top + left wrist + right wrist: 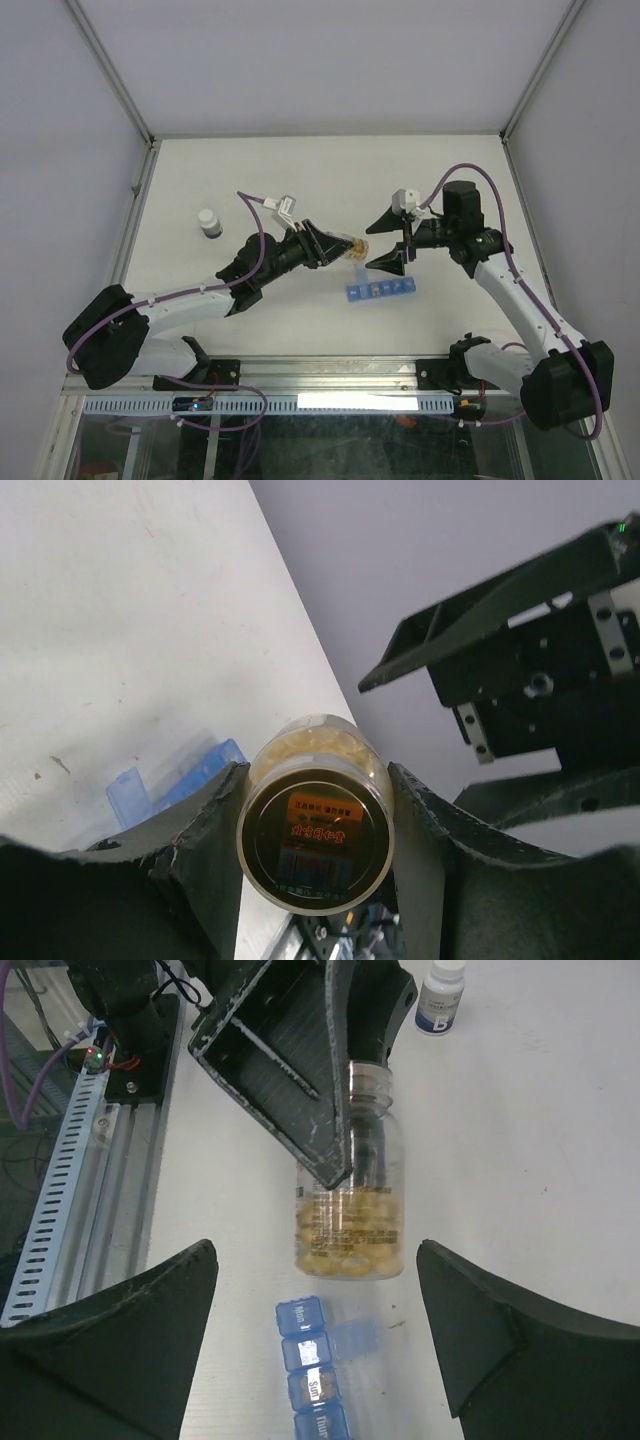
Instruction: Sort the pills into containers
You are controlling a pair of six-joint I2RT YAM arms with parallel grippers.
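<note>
Pill-organiser strip (pixel 380 291) lies flat on the table (pixel 300 170), just below the right gripper (pixel 372 247) in the top view and close under the clear pill bottle (pixel 352 1210) that the left gripper (pixel 335 245) carries. The left jaws pinch that bottle across its body. The right jaws are spread wide with nothing between them, near the bottle but apart from it.

The yellow pills (pixel 350 1245) are heaped at the bottle end nearest the strip, and the threaded neck (pixel 372 1080) points away. I judge that pouring calls for turning the mouth down over one compartment, slowly, so that few pills drop and none bounce onto the table. The right arm would do well to steady the strip or stay out of the pour line.

The right wrist view shows day labels on the lids and one lid flap (pixel 352 1340) standing open, a flap the top view shows too. Whether the neck has a cap I cannot tell. The left wrist view shows the bottle's round end seated squarely between the jaws. The top view shows the small white bottle (pixel 209 223) well apart to the left.
</note>
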